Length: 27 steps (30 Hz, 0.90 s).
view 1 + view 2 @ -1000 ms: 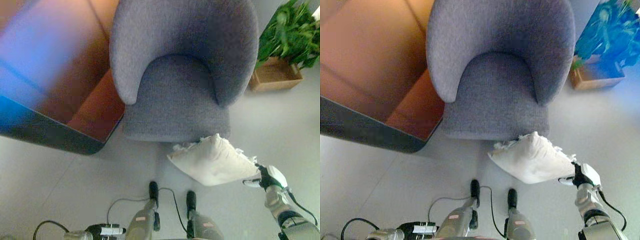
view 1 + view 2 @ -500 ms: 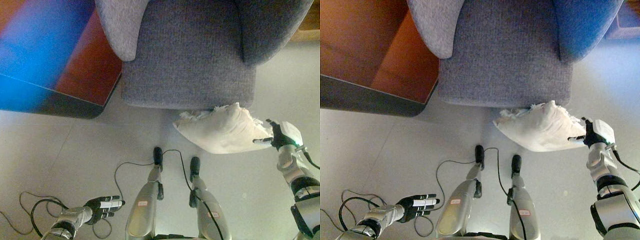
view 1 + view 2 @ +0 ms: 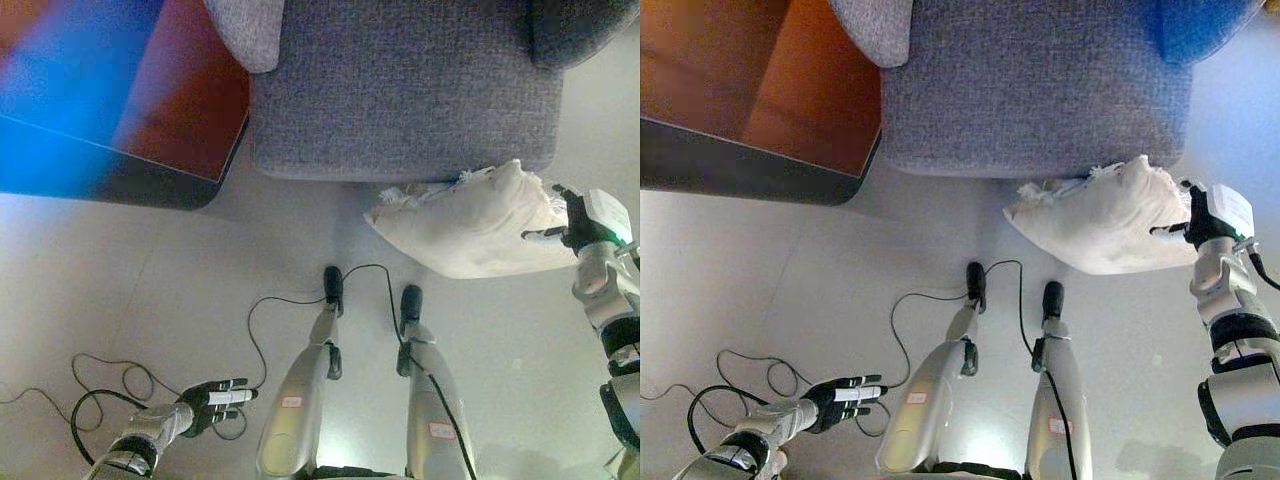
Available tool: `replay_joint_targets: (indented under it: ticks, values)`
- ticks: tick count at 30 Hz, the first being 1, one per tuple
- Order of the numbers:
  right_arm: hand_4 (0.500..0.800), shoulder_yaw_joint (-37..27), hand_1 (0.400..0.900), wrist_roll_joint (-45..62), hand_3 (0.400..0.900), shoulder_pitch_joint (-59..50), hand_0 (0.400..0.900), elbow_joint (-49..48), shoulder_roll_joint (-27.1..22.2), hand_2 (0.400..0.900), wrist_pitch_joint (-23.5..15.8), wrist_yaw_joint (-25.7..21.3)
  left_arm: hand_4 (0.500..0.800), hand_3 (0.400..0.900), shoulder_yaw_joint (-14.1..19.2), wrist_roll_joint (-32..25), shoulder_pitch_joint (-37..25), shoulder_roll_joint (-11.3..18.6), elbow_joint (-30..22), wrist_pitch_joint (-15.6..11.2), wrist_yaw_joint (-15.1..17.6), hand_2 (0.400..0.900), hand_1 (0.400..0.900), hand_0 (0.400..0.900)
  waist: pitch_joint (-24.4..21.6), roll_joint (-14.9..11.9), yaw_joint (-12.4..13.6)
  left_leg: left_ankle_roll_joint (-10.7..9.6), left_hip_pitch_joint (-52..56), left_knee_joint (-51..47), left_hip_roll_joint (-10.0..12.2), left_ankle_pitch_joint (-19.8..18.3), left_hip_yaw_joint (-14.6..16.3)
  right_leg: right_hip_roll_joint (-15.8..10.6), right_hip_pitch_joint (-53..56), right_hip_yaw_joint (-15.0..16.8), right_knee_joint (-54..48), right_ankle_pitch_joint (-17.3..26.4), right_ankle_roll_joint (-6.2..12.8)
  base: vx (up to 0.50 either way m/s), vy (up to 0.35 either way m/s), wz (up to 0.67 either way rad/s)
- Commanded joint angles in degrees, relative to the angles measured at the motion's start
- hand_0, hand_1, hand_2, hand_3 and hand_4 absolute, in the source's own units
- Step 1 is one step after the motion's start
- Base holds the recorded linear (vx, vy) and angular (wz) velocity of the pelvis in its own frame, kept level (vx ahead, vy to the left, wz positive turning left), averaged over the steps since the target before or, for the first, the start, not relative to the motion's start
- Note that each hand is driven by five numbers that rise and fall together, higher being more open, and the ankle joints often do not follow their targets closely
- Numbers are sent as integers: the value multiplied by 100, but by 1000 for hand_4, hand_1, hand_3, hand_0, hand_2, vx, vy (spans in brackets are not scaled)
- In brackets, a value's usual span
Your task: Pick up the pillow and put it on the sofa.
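Observation:
A white pillow (image 3: 475, 225) with a frilled edge rests on the floor, leaning against the grey sofa's (image 3: 400, 90) front edge and just below seat height. My right hand (image 3: 585, 220) is at the pillow's right end, with its fingers open at the edge; it also shows in the right eye view (image 3: 1205, 215). My left hand (image 3: 215, 398) is low at the lower left, fingers straight and empty, far from the pillow.
A wooden table (image 3: 770, 90) with a dark edge stands close to the sofa's left side. The floor is pale grey.
The camera has tilted down and come closer to the sofa. The pillow, not yet in my right hand, still sits against the sofa's front. My left hand has come more fully into view.

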Motion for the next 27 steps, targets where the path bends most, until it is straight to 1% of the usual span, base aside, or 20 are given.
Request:
replay_joint_targets:
  ticks: [1,9,13,16,21,25,27]
  values:
    - [800,319,900,249,900,-600,900,-378,-868,900,12,-41,800,900,-292,-168,391,30,212,54,76,900,900,900,124,-35,-32,-367,232,37,-3,-556,-52,-34,254,-200,-1218,817,161,-19,74,-2]
    - [800,689,900,275,900,-1253,900,-441,-936,900,70,269,800,900,-396,-314,436,-78,128,19,112,900,900,900,125,125,5,-372,61,44,-45,-496,-78,-41,60,-108,-1185,826,155,-7,42,1]
    - [800,806,900,304,900,-1458,900,-565,-948,900,143,305,800,900,-415,-340,464,-128,76,43,130,900,900,900,125,168,26,-373,-34,54,-52,-473,-98,-38,-53,-93,-1119,809,154,0,0,0]
    - [800,870,900,291,900,-1570,900,-588,-964,900,96,298,800,900,-420,-382,491,-147,88,9,134,900,900,900,125,185,39,-373,-85,55,-49,-463,-97,-41,-112,-96,-1102,806,154,0,0,0]
    - [800,1049,900,218,900,-1904,900,-679,-935,900,187,327,800,900,-393,-444,521,-185,112,-28,150,900,900,900,125,237,96,-387,-238,76,-44,-436,-86,-65,-274,-130,-1032,788,169,0,0,0]
    - [800,1215,900,399,900,-2211,900,-772,-961,900,319,523,800,900,-388,-443,552,-235,131,-61,159,900,900,900,125,301,119,-413,-379,101,-23,-413,-53,-86,-430,-121,-979,776,175,0,0,0]
    - [800,1237,900,715,900,-2266,900,-808,-955,900,298,840,800,900,-393,-452,557,-242,104,-79,181,900,900,900,125,322,119,-419,-422,114,-15,-412,-45,-84,-489,-106,-946,764,170,0,0,0]
